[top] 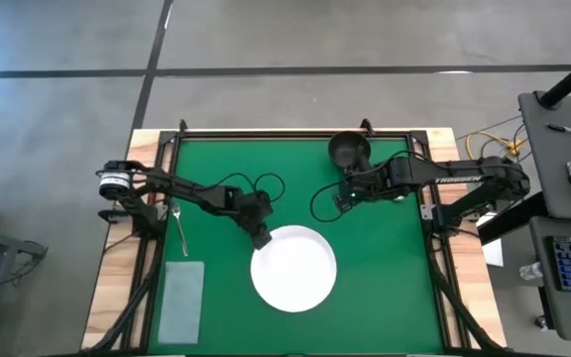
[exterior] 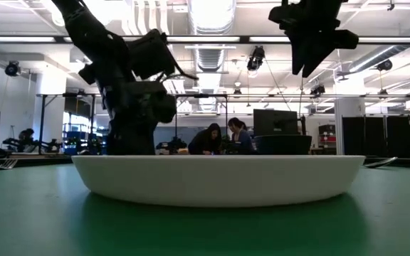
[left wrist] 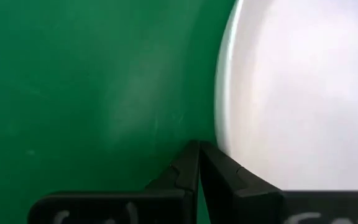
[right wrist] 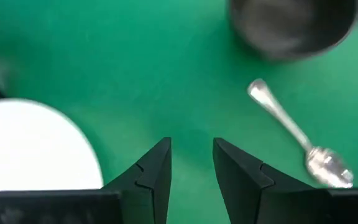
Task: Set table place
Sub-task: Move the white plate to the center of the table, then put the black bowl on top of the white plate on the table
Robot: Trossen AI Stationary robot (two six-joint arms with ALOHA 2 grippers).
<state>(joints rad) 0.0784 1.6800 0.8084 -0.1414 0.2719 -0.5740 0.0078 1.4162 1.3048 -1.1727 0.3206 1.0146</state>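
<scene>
Green table [top: 385,288], wooden edges, grey floor [top: 57,89]

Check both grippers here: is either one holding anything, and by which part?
Nothing is held. The left gripper is shut with nothing between its fingers, right beside the plate's rim. The right gripper hangs open over bare table, apart from the spoon and bowl.

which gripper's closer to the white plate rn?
Left. The left gripper sits shut at the white plate rim's far-left edge; the right gripper hangs open above the table, apart from the plate, nearer the bowl.
</scene>
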